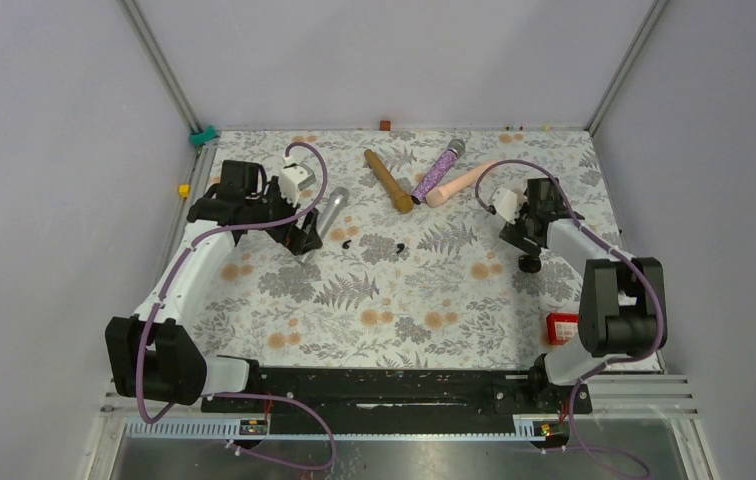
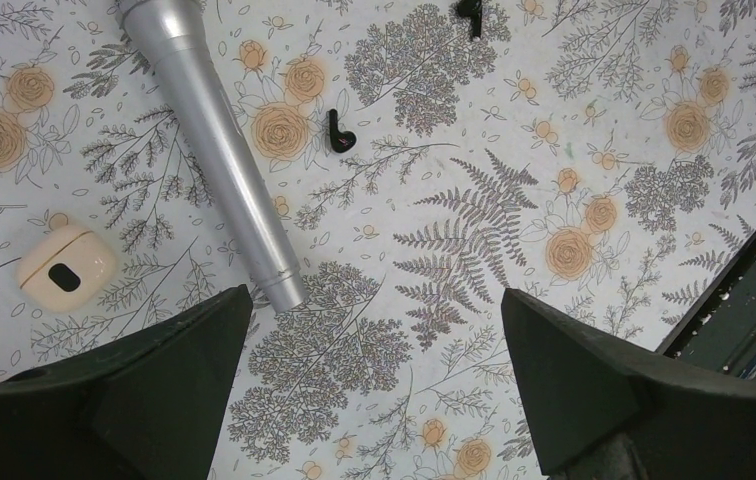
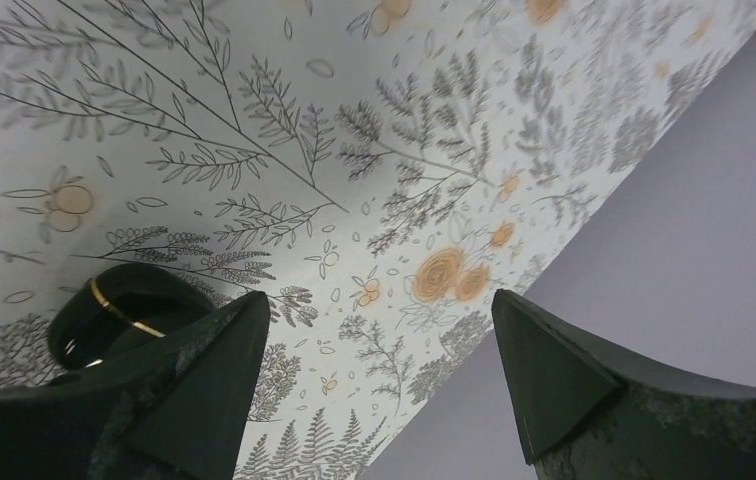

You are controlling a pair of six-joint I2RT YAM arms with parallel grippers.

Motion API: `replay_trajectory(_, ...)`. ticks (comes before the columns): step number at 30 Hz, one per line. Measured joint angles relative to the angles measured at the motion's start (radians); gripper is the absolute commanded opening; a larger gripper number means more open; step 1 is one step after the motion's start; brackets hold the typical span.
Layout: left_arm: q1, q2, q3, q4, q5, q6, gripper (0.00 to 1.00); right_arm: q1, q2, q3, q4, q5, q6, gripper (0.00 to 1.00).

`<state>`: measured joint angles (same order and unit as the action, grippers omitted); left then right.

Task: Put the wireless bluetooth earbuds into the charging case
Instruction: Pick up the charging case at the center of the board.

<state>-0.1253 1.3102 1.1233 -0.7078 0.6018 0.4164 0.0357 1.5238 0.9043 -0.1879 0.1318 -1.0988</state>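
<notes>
Two black earbuds (image 2: 341, 135) lie loose and apart on the floral bench (image 1: 374, 340), neither in a case. The second earbud (image 2: 470, 12) sits at the left wrist view's top edge. One silver microphone (image 2: 214, 140) separates them from one cream case (image 2: 66, 268). The left tool (image 2: 374, 300) hangs above them, spread wide and empty. The right tool (image 3: 379, 300) is equally wide and empty, just over one black pebble (image 3: 114, 320) ringed with a gold line. Three more microphones, brown (image 1: 387, 180), purple (image 1: 437, 170) and pink (image 1: 459, 185), lie at the far side. One red item (image 1: 561, 327) sits near the right arm.
</notes>
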Motion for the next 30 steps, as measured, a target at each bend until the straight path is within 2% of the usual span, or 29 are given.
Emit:
replay_trajectory(4,0.000,0.000,-0.001,0.000,0.002,-0.004,0.98,-0.005,0.085,0.000,0.015,0.079,0.000,0.89)
replay_trajectory(9,0.000,0.000,-0.001,0.000,0.005,-0.006,0.98,-0.005,0.087,-0.002,0.002,0.090,-0.023,0.89)
replay_trajectory(16,0.000,0.001,-0.001,0.000,0.009,-0.006,0.98,-0.005,-0.023,-0.068,-0.127,-0.018,-0.091,0.88)
replay_trajectory(30,0.000,0.001,-0.001,0.000,0.013,-0.006,0.99,-0.002,-0.110,-0.090,-0.307,-0.173,-0.164,0.87)
